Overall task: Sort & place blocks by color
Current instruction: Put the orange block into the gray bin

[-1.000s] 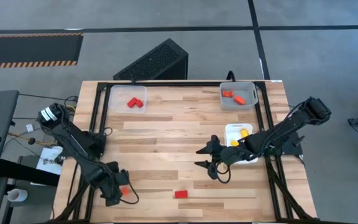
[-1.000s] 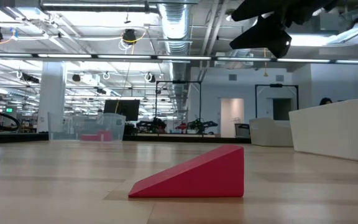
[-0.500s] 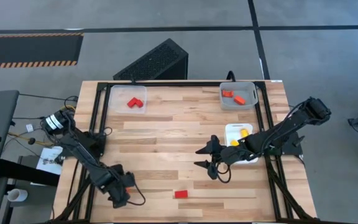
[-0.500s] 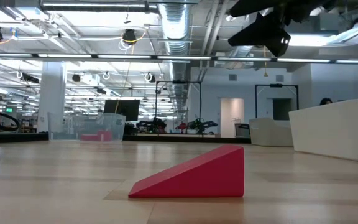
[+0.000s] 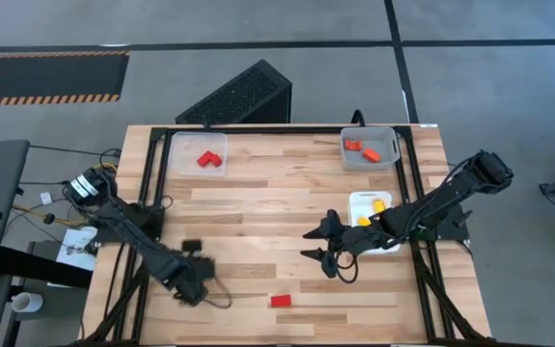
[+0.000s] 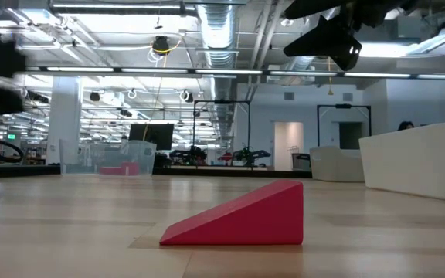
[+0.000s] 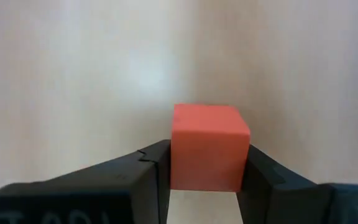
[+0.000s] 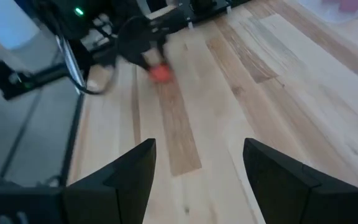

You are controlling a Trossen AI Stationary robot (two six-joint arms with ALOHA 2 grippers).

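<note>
Wooden planks make up the desk (image 5: 258, 212), which stands on a grey floor with an open hall of ducts and lamps behind it. By the look of it the sorting is well along: two red blocks (image 5: 210, 159) lie in the clear tray (image 5: 176, 154) at the far left corner, orange blocks (image 5: 362, 148) in the grey tray (image 5: 383, 140) at the far right corner, and yellow blocks (image 5: 374, 210) in the white tray (image 5: 359, 199) by the right edge. What seems left is a red wedge (image 5: 280, 301) lying loose near the front edge, about midway along it, and an orange-red cube (image 7: 209, 147) clamped between the fingers of the left gripper (image 5: 193, 280), which hangs over the front left part of the desk near the left edge. The right gripper (image 5: 318, 243) hangs over the middle of the desk just beside the white tray, its fingers apart and holding nothing. Bare wood runs from the left gripper to both far trays, so the cube has open room to travel; the wedge sits close to the front edge, which leaves little margin for a push.
</note>
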